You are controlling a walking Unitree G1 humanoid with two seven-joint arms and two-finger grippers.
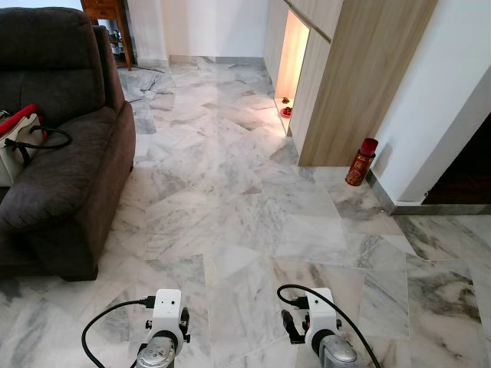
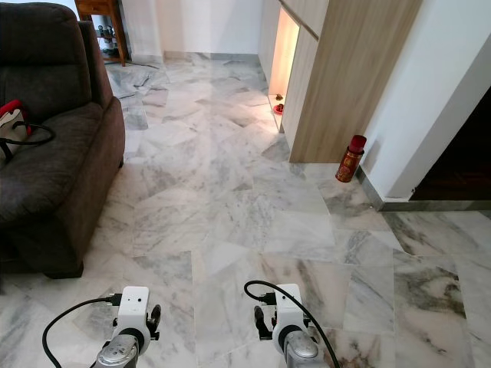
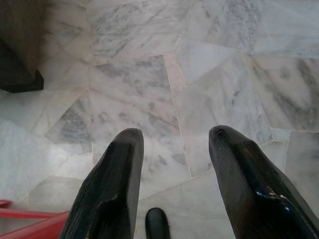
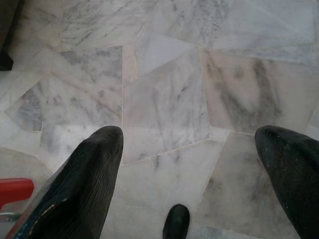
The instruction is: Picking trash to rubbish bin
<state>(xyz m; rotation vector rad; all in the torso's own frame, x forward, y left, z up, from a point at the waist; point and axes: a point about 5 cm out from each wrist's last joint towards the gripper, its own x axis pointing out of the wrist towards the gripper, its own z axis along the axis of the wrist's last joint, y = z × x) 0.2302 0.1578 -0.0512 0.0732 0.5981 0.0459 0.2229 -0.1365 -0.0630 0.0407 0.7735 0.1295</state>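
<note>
A red cylindrical can point(image 1: 360, 162) stands upright on the marble floor point(image 1: 230, 207), against the white wall beside the wooden cabinet point(image 1: 353, 84), ahead to my right. My left gripper point(image 3: 175, 135) is open over bare floor, with nothing between its fingers. My right gripper point(image 4: 189, 133) is open wider, also over bare floor and holding nothing. Both arms are held low in front of me, the left wrist point(image 1: 165, 318) and the right wrist point(image 1: 318, 322) at the near edge of the eye views.
A dark grey sofa point(image 1: 61, 153) fills the left side, with a red-and-white bag and a black cable point(image 1: 27, 134) on its seat. A lit niche point(image 1: 290, 69) is set in the cabinet. A dark doorway point(image 1: 468, 169) opens at the right. Wooden furniture point(image 1: 107, 15) stands far back.
</note>
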